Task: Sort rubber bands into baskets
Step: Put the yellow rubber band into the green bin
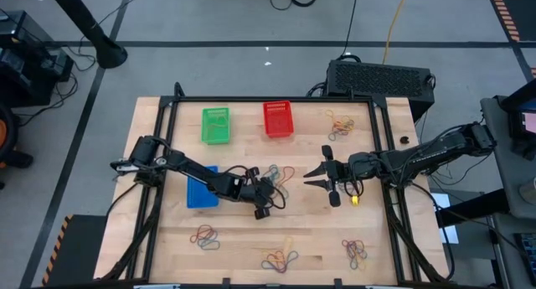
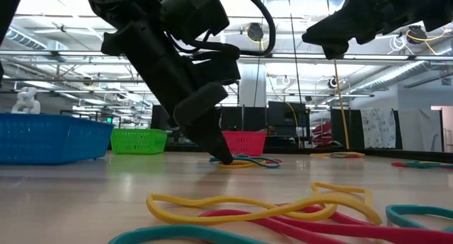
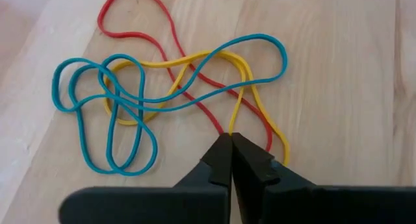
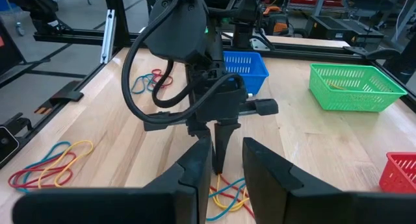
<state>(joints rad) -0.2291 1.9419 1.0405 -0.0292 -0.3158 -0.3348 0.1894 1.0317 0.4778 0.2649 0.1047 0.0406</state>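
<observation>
left claw point(image 3: 231, 141) pinches yellow band point(image 3: 244, 87) amid tangle.

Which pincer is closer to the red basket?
Right. The right pincer hangs just right of and below the red basket; the left pincer sits lower, shut on a yellow rubber band.

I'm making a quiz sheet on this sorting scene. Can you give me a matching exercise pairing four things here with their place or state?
Things:
1. green basket
2. red basket
3. left gripper
4. right gripper

Places or states:
A. open, hovering above the table
B. far side of the table, nearer the left arm
C. shut on a yellow rubber band
D. far side of the table, near the middle

Pairs: 1-B, 2-D, 3-C, 4-A
</observation>
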